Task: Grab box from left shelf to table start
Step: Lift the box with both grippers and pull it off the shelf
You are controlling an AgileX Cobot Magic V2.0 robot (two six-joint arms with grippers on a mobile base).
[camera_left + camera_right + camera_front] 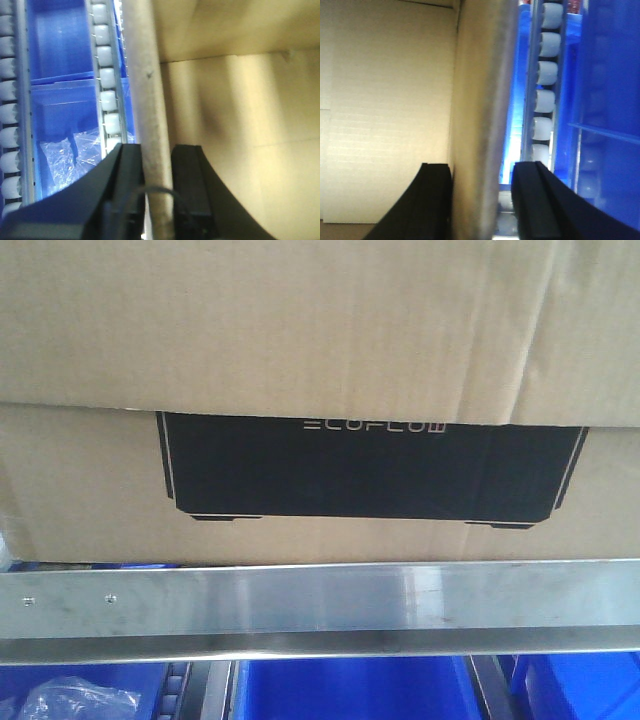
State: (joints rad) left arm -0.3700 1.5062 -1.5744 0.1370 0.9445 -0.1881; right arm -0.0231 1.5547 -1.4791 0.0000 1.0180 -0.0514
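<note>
1. Nearest the lens in the left wrist view, the left end effector [157, 150] fills the bottom of the frame. Its black fingers [125, 190] stand apart, and the tan edge of the box runs up through the gap; contact cannot be told.
2. In the right wrist view, the right end effector [481, 167] sits at bottom centre. Its fingers are apart too, with the edge of the box between them and a gap on its right.
3. The box [300, 320] rests on the shelf and fills the upper two thirds of the front view. Its black rectangle with pale "ECOFLOW" lettering lies mid-frame, just above the rail.
4. Blue bins [350, 690] line the bottom edge, with a crumpled clear plastic bag [70, 702] at lower left.
5. White rollers [107, 75] run up the left wrist view beside the rail.
</note>
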